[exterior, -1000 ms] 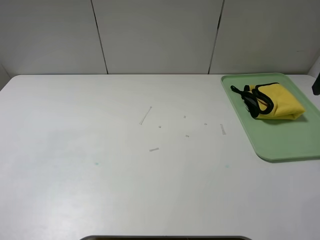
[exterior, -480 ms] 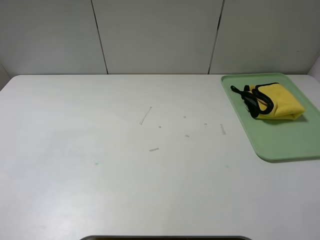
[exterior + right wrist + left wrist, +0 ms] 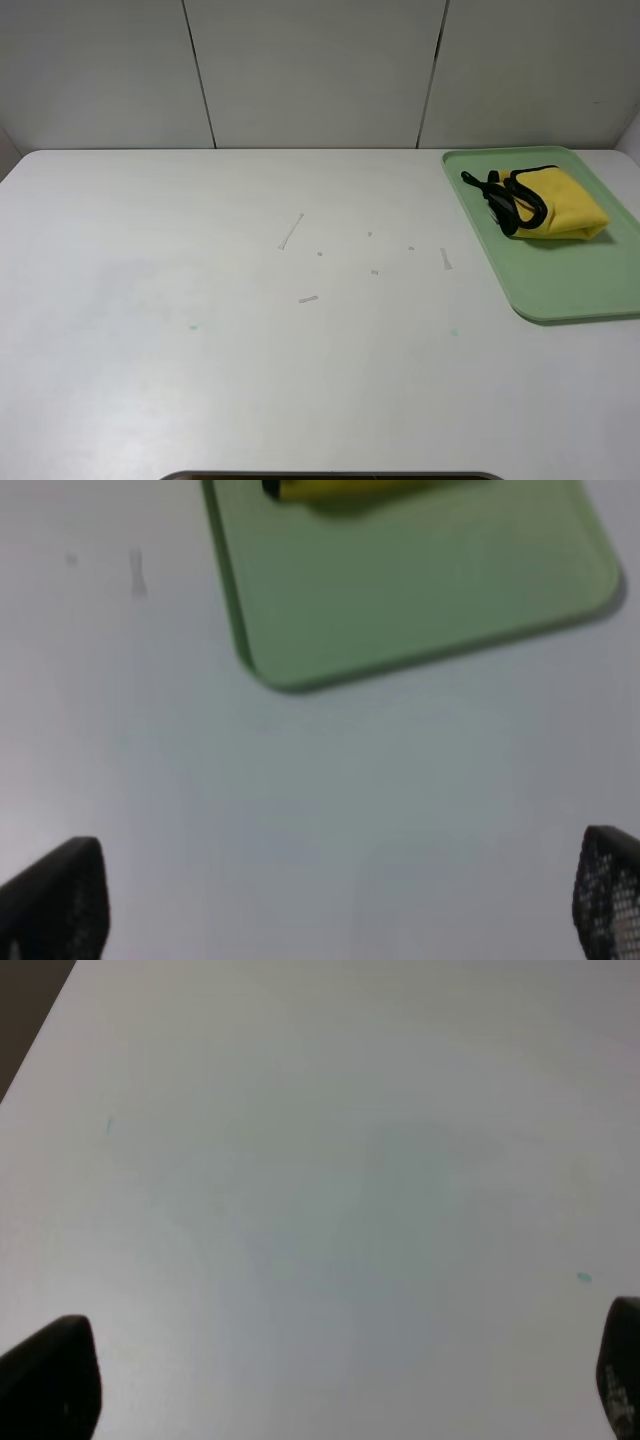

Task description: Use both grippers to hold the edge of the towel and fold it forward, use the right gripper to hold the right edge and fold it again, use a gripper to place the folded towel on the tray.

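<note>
Yellow towel (image 3: 560, 203) folded on tray (image 3: 570, 285) — left hand (image 3: 330, 1385) & right hand (image 3: 340, 900) spread, empty.

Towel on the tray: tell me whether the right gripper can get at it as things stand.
Probably yes. The right gripper is open over bare table, and nothing lies between it and the tray, where the towel sits uncovered.

Towel (image 3: 565, 208): yellow, black piped edge (image 3: 528, 200). Tray (image 3: 575, 285): pale green. Worktop (image 3: 250, 350): white, faint specks. Pincer fingertips (image 3: 55, 895): black.
</note>
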Controlling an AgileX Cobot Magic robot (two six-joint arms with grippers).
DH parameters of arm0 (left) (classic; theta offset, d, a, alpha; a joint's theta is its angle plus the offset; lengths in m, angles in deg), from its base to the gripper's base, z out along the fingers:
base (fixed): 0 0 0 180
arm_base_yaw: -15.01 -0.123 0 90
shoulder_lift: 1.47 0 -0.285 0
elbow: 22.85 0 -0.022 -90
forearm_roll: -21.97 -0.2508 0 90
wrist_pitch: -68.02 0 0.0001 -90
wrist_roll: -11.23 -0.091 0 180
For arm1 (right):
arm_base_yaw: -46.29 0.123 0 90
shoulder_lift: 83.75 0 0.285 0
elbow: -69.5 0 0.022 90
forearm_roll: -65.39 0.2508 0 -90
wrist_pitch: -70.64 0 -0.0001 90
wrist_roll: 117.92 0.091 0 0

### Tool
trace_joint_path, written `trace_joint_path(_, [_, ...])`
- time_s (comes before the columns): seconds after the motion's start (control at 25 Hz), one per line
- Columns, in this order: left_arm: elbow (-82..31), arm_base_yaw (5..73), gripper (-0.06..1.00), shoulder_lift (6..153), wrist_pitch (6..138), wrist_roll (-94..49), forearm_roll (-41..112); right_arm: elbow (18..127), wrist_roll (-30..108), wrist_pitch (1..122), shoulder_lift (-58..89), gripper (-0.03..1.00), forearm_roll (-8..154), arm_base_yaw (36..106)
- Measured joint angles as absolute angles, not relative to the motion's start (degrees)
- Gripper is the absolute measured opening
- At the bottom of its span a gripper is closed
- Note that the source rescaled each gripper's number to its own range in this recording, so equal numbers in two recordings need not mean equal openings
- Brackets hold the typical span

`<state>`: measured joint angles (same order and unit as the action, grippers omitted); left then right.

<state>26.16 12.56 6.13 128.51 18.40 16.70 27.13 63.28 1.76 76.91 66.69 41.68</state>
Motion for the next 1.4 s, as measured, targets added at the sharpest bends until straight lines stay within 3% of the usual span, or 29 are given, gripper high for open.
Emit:
trace_joint_path(0.28, [26.2, 12.6, 1.0, 6.1, 128.5, 18.4, 16.7, 21.4, 63.3, 9.7, 88.6, 1.0, 66.7, 41.7])
trace_joint_path(1.4, [26.2, 12.6, 1.0, 6.1, 128.5, 18.4, 16.7, 20.4, 63.3, 11.6, 88.8, 1.0, 66.7, 42.0])
